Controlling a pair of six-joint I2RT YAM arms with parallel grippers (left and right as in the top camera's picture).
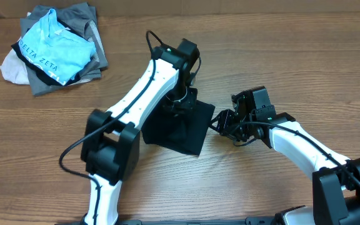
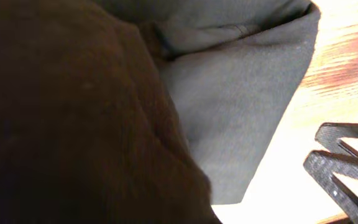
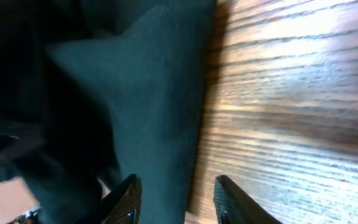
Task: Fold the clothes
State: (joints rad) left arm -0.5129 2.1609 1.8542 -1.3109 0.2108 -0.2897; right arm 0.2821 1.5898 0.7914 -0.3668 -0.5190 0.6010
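Observation:
The clothes are a black T-shirt (image 1: 179, 130), folded into a small slab at the middle of the wooden table. My left gripper (image 1: 181, 103) is lifting the slab's far edge. In the left wrist view, dark fabric (image 2: 73, 124) bulges right up to the camera and hides the fingers, and grey-looking folded layers (image 2: 241, 106) lie beyond. My right gripper (image 1: 220, 124) is at the slab's right edge. Its two fingers (image 3: 126, 199) stand apart astride the cloth's edge (image 3: 160, 112), with bare wood showing between them. From the left wrist view the right gripper (image 2: 314, 148) appears at lower right.
A heap of grey and white garments (image 1: 86, 25) lies at the far left corner, with a light blue "DELTA ZETA" shirt (image 1: 55, 53) on top. Bare table (image 1: 280, 56) stretches to the right and behind. Both arms reach in from the near edge.

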